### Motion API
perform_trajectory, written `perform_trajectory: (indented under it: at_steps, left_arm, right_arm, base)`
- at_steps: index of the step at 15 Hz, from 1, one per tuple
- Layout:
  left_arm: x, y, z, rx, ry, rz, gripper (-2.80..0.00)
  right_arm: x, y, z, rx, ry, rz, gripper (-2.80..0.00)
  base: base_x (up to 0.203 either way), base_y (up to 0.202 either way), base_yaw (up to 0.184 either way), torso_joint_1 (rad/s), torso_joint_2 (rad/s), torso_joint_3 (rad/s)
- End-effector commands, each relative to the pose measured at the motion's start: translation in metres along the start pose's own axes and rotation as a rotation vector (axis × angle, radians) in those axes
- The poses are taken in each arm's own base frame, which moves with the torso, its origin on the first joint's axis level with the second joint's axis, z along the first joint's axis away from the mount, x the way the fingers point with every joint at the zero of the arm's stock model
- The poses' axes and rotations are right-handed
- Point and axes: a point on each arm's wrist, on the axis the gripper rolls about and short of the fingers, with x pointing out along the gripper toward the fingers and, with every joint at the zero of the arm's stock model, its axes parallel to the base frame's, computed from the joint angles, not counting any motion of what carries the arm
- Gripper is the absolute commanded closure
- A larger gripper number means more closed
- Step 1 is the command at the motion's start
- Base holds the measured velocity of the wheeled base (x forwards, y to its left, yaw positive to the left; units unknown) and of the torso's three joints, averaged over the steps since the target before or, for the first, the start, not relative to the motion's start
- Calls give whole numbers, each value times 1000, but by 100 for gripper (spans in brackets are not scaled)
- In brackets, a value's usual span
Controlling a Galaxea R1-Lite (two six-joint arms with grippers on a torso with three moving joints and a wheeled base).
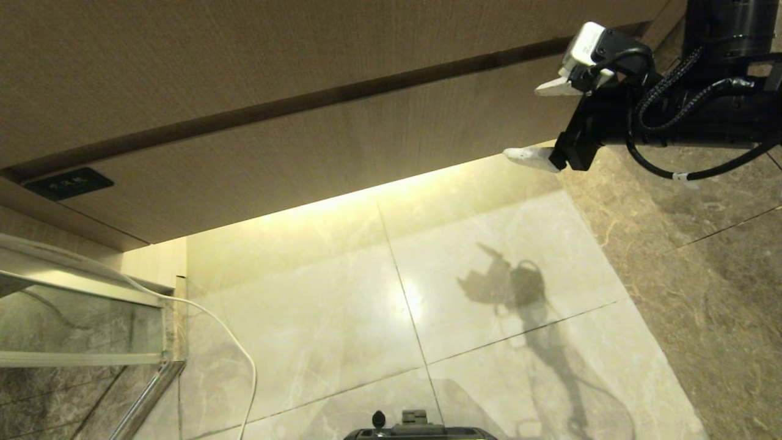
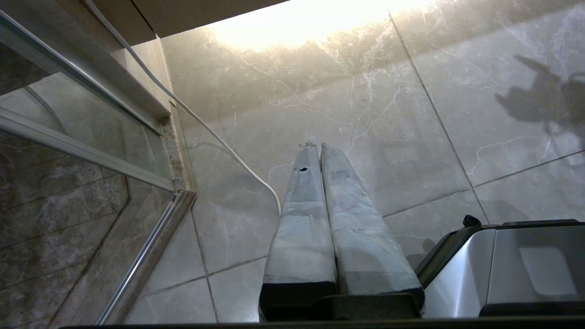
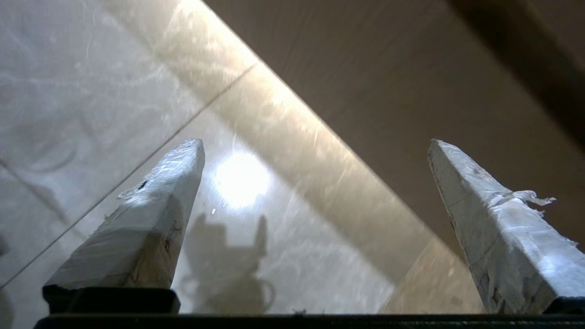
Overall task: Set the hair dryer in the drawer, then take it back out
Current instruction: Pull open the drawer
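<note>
Right pincer (image 1: pixel 537 122) hangs spread wide and empty, just off the drawer (image 1: pixel 342 153) front near its right end. The drawer sits shut, and the hair dryer is nowhere in view. Risk, as I read it: that flat front has no handle, so the fingers (image 3: pixel 155 201) could skid along the wood or jam into the dark seam (image 1: pixel 293 104) above. Room is generous below, over the marble floor (image 1: pixel 379 293). Left pincer (image 2: pixel 315 148) is pressed together, parked low beside a white cable (image 2: pixel 219 137).
</note>
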Motion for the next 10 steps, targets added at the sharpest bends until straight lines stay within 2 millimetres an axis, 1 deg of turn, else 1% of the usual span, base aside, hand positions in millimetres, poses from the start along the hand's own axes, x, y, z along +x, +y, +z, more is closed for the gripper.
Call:
perform_trajectory:
  at_steps: [1, 3, 6, 10]
  left_arm:
    - [0, 0, 0, 0, 2, 1, 0]
    - [0, 0, 0, 0, 2, 1, 0]
    - [0, 0, 0, 0, 2, 1, 0]
    - [0, 0, 0, 0, 2, 0, 0]
  right_arm:
    - [-26, 3, 9, 17, 15, -23, -280]
    - [-33, 6, 10, 70, 25, -13, -280]
    - [-41, 11, 13, 70, 17, -7, -280]
    - [-49, 10, 18, 64, -1, -20, -280]
  base:
    - [0, 0, 0, 0, 0, 0]
    - [0, 0, 0, 0, 0, 0]
    - [0, 0, 0, 0, 0, 0]
    - [0, 0, 0, 0, 0, 0]
